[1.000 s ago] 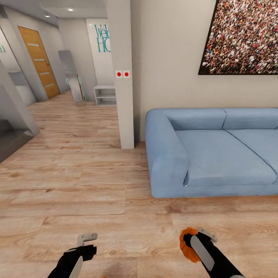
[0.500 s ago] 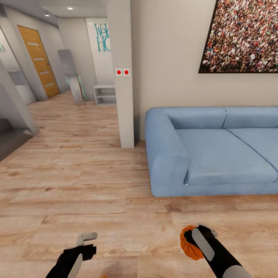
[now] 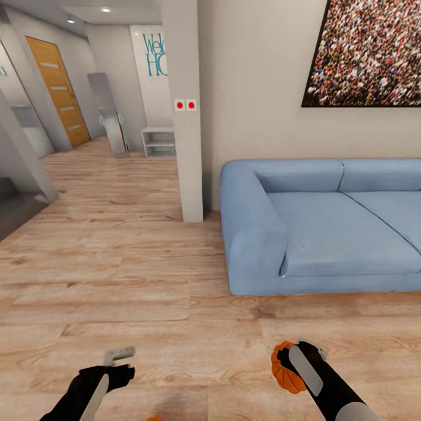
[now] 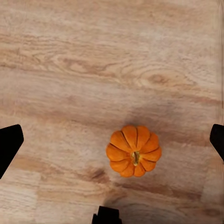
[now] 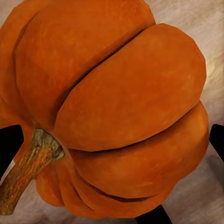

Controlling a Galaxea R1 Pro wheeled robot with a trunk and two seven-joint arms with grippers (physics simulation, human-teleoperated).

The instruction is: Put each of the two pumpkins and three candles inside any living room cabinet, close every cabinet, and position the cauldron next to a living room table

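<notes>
One pumpkin in hand, one waiting on the floor.

Head view: our right gripper [image 3: 295,365] pinches a pumpkin [image 3: 282,366] in front of the sofa [image 3: 327,228], ready to carry. Left wrist: jaws spread over the second pumpkin [image 4: 133,150], lined up for pickup. Right wrist: the held pumpkin sits close against the camera.

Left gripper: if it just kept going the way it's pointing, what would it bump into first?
Probably the pumpkin on the floor. The left gripper points down at the wooden floor with its fingers spread wide, and that pumpkin sits between them. Its depth is unclear.
</notes>
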